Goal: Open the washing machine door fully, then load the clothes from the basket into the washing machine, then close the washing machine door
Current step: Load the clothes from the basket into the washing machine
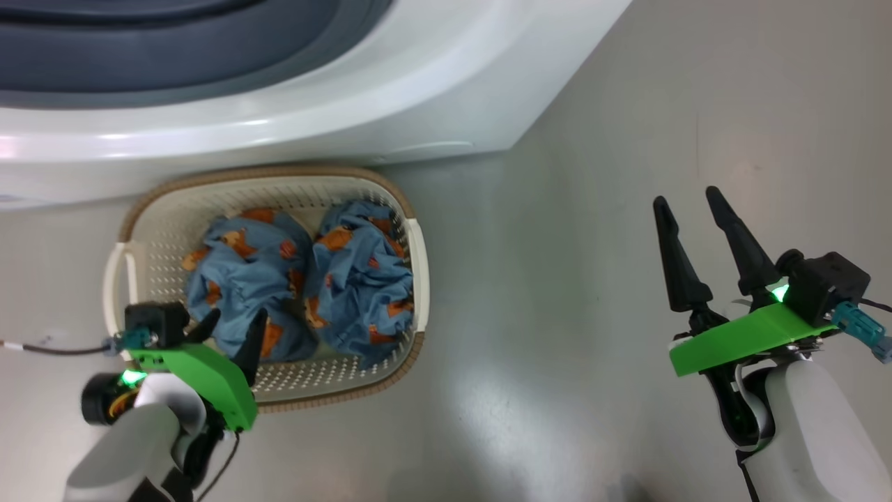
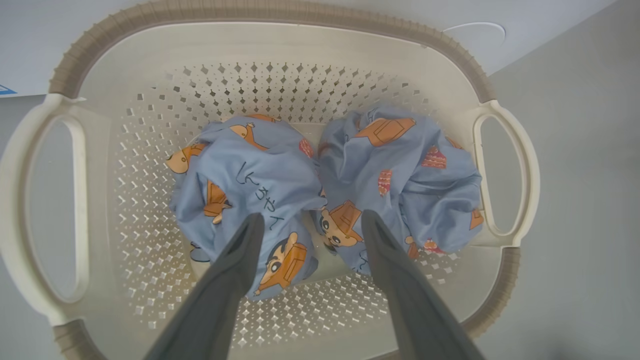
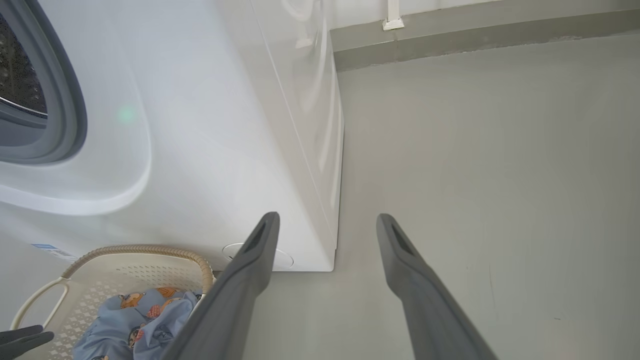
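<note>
Your left gripper point(image 1: 237, 317) hung over the small cream perforated plastic basket point(image 1: 279, 173), jaws apart, fingers point(image 2: 235, 260) straddling the seam between the two light-blue cartoon-print fabric bundles point(image 1: 244, 265) lying side by side inside it. Watch that: closing there could have pinched only a thin fold of each, and one might have dropped on the lift, or a tip could have snagged a hole and dragged the light basket. The big white front-loading washing machine point(image 1: 348, 118) stood at the basket's 12 o'clock; your right gripper point(image 1: 686, 199), also spread, idled over grey floor point(image 1: 557, 314) at 3 o'clock.

Glossy white washing machine point(image 1: 418, 90), perforated plastic basket point(image 1: 162, 230) (woven-look rim), crumpled cloth clothes point(image 1: 247, 272).
</note>
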`<state>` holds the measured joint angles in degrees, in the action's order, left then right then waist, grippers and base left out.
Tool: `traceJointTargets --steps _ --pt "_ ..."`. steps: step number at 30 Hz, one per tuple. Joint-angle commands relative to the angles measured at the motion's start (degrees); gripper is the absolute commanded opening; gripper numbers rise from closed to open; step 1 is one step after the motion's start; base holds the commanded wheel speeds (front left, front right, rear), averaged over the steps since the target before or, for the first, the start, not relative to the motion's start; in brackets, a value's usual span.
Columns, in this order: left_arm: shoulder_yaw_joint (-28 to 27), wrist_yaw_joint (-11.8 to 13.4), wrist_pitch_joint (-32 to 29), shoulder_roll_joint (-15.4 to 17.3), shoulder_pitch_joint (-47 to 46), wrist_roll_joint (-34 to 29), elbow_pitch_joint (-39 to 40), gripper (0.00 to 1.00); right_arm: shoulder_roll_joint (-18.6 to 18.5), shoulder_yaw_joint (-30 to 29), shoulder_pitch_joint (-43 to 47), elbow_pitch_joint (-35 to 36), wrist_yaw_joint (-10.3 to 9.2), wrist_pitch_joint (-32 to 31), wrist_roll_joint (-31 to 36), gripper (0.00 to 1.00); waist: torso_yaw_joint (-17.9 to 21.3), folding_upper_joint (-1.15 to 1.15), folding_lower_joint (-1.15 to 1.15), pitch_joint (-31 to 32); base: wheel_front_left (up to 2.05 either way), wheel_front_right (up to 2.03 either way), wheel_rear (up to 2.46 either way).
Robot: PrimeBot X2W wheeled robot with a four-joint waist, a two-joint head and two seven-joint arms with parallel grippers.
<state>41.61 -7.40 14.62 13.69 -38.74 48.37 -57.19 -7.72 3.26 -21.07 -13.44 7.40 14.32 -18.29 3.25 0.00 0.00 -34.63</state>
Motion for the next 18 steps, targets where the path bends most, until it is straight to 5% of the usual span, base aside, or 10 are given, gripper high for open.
traceJointTargets --steps 1,18 --pt "-0.19 -0.09 0.18 2.57 -1.15 1.03 -0.41 1.0 0.23 1.63 0.12 1.45 0.09 0.68 0.12 1.0 1.02 0.0 0.0 -2.03 0.0 0.0 0.0" --pt "9.95 -0.09 -3.06 7.58 -9.81 11.46 -5.86 1.0 0.77 4.83 -2.45 3.43 0.09 0.68 0.57 1.0 4.76 0.0 0.0 -9.78 0.0 0.0 0.0"
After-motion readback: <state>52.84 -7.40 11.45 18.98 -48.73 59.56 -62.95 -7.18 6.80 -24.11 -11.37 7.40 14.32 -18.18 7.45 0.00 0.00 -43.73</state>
